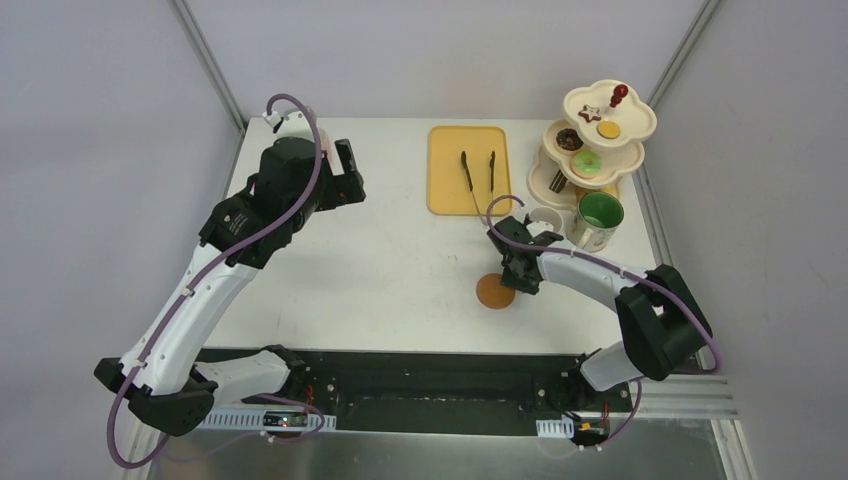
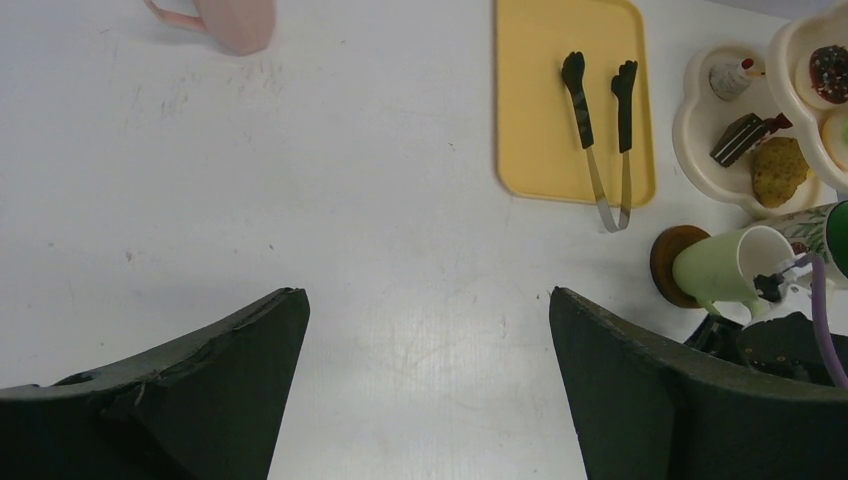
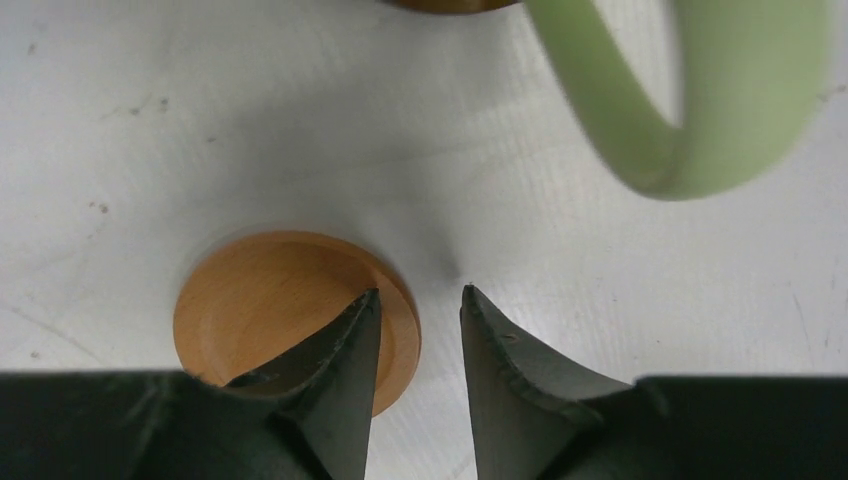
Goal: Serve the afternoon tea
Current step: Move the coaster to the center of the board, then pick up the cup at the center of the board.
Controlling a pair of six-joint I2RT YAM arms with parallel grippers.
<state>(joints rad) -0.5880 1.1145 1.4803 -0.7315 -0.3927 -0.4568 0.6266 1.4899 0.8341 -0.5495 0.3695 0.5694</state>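
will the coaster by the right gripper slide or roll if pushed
The coaster lies flat on the smooth table, so it would probably slide, not roll. It looks like rigid wood, thin and low, so likely awkward to pinch.

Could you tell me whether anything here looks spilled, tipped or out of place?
Nothing stands out: the pale green mug and green-lined mug stand upright, the black tongs lie inside the yellow tray, and no spill shows.

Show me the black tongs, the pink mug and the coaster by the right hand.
black tongs (image 2: 579,105): left wrist view, on one black tip.
pink mug (image 2: 235,20): left wrist view, on its body at the picture's top edge.
coaster (image 3: 270,300): right wrist view, on its bare top face.
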